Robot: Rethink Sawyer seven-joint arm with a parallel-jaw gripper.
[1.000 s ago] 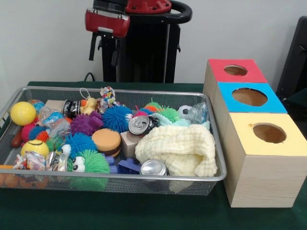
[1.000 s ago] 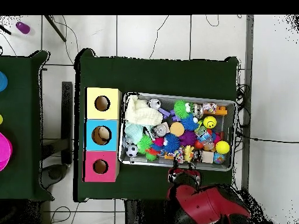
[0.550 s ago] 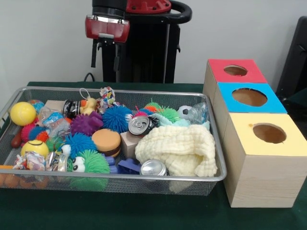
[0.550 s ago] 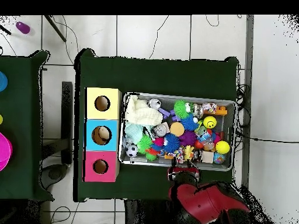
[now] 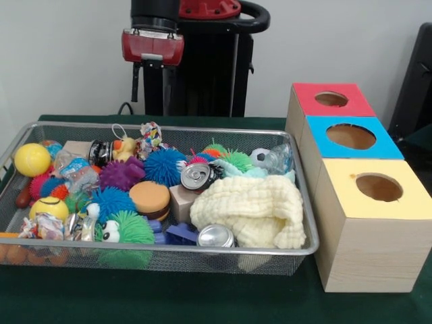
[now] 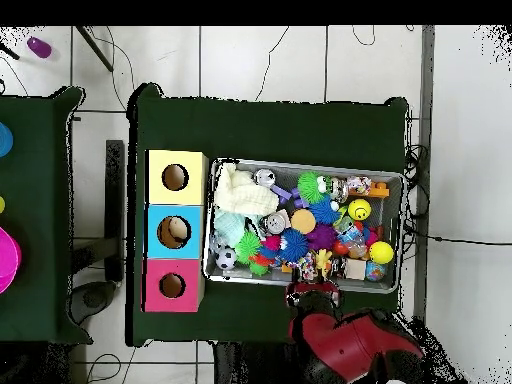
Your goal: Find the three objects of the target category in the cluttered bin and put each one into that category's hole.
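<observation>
Three holes [image 6: 175, 177], claw [image 5: 150, 77] fingers frontally

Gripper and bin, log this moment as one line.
gripper: raised behind wire bin, empty | cans: at least three in bin | boxes: none filled visibly

We see a plain pale grey wall [image 5: 351, 37] behind a table covered in dark green cloth [image 5: 202, 300]; soft, even light falls on both, with no hard shadows. At the front view's right edge stands a dark, upright piece of black furniture [image 5: 417, 81], too cut off for us to identify. From overhead we find a floor of large white tiles [image 6: 260, 62] with dark grout lines, crossed by thin black cables [image 6: 275, 50]. A second green-covered table [image 6: 35, 215] sits to the left, apart from the first, carrying a bright pink round object [image 6: 8, 258] at its edge. A small purple object [image 6: 39, 46] lies on the tiles at upper left.
</observation>
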